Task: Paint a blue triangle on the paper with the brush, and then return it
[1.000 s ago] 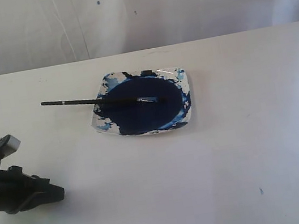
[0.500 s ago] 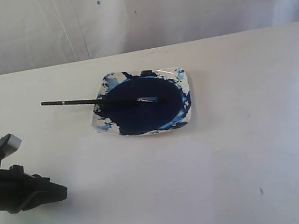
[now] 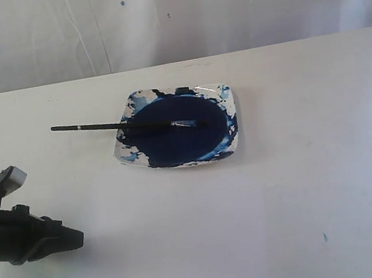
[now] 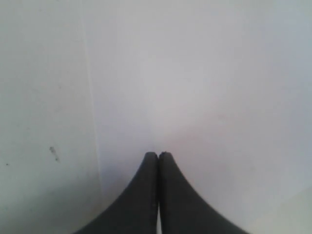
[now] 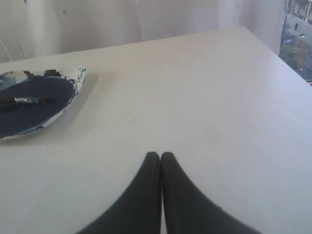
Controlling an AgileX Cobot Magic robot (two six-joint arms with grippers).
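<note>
The brush (image 3: 120, 126) lies across a white dish (image 3: 230, 97) of dark-blue paint, tip in the pool, black handle sticking out past the rim to the left. It shows partly in the right wrist view as the brush (image 5: 24, 101) on the dish (image 5: 79, 77). My left gripper (image 3: 79, 237) hovers low at the front left, shut and empty, well short of the brush. In its wrist view the left gripper (image 4: 158, 154) points over the paper (image 4: 204, 87), whose edge runs beside it. My right gripper (image 5: 160, 154) is shut and empty above bare table. No blue triangle is painted yet.
A white curtain (image 3: 221, 5) hangs behind the off-white table (image 3: 334, 85). A small blue speck (image 3: 324, 236) marks the tabletop at the front right. The table's far corner (image 5: 246, 30) ends near a window.
My left gripper has crept slightly to the right. The brush and dish have not moved.
</note>
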